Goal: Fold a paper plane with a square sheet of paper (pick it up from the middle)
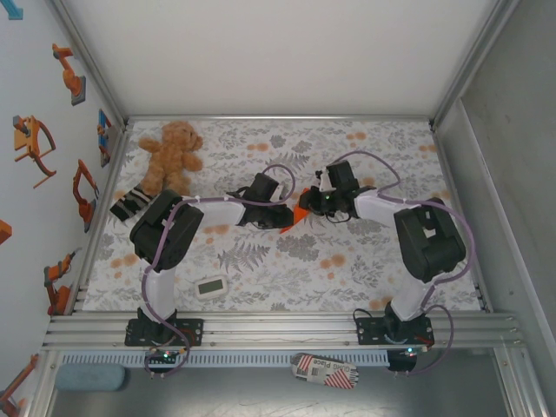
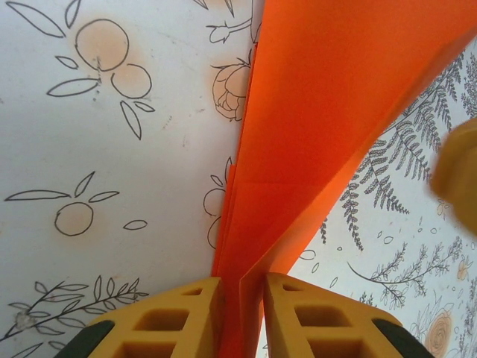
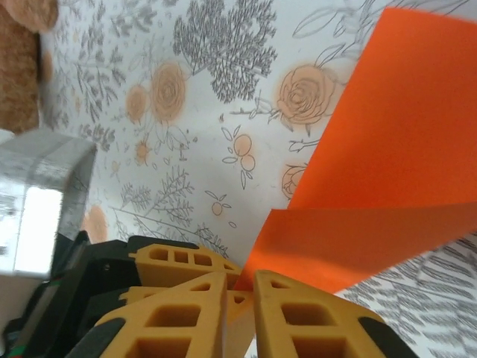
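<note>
Where my two arms meet over the middle of the table (image 1: 365,261), the orange paper (image 1: 301,217) sits between my grippers, showing as a small bright wedge at the centre of the overhead frame. My left gripper (image 1: 285,219) comes in from the left of that wedge and my right gripper (image 1: 311,207) from the right, the two nearly nose to nose. In my left wrist view, the left gripper (image 2: 242,287) stands at the bottom edge with its yellow fingers (image 2: 186,321) narrow, pinched on the paper (image 2: 320,112), which rises from them as a creased, layered strip and widens toward the upper right of the frame above the flowered cloth. In my right wrist view, the right gripper (image 3: 240,287) is at the bottom centre, its jaws drawn close with only a sliver between them. The paper (image 3: 387,149) fills the right side of that frame, a folded flap running down to a corner right at my fingertips; I cannot tell whether that corner is caught between them or only touching. A brown teddy bear (image 1: 171,155) lies in the upper left of the table, well apart from the paper, and a small white timer (image 1: 210,287) rests near the lower edge, just right of my left arm's base.
</note>
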You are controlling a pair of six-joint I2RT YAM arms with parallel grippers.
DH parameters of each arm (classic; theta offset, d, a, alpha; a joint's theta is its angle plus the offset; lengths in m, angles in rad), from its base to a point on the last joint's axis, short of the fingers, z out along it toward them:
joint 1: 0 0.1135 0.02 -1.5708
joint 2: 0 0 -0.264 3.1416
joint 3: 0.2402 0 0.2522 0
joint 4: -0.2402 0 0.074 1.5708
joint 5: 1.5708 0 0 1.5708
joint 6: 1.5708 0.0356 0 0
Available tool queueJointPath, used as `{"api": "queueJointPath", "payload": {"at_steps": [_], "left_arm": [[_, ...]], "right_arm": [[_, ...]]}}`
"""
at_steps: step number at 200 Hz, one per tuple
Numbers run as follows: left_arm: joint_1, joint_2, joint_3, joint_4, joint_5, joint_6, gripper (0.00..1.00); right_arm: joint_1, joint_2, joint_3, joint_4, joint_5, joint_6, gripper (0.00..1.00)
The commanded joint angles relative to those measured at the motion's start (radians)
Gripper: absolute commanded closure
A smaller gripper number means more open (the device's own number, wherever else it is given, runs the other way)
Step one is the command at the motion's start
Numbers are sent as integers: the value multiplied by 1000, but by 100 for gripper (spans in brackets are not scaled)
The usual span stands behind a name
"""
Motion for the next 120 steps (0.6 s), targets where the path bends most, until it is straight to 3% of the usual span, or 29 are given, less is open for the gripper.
{"api": "queueJointPath", "payload": {"at_steps": [1,120], "left_arm": [[-10,90,-44,-155,-89,17,77],[-12,92,-49,-149,-79,14,78]], "right_arm": [[16,48,25,57,-61,25,86],[18,133,44,12,-24,-11,86]]}}
